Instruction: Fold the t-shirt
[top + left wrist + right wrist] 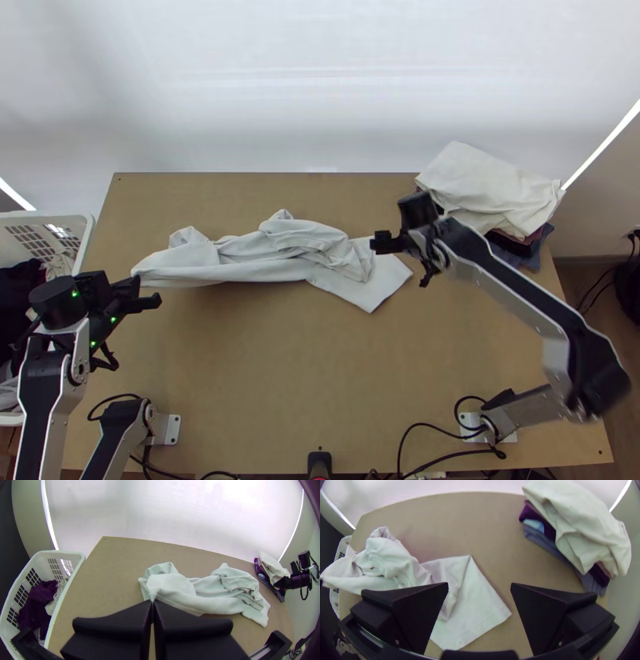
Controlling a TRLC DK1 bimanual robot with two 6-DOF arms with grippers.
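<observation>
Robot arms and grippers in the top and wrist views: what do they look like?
The left arm and right arm are silver-grey and black, with black joints. The left gripper and right gripper have wide, flat black fingers tapering to their tips. Small green lights show on the left arm; thin black cables curl beside both.

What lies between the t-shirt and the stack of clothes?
Bare tabletop, per the right wrist view; in top view, the right gripper hangs over part of it.

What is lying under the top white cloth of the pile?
Under the white cloth, purple cloth and blue-grey cloth show at the edges; what lies farther in is covered.
</observation>
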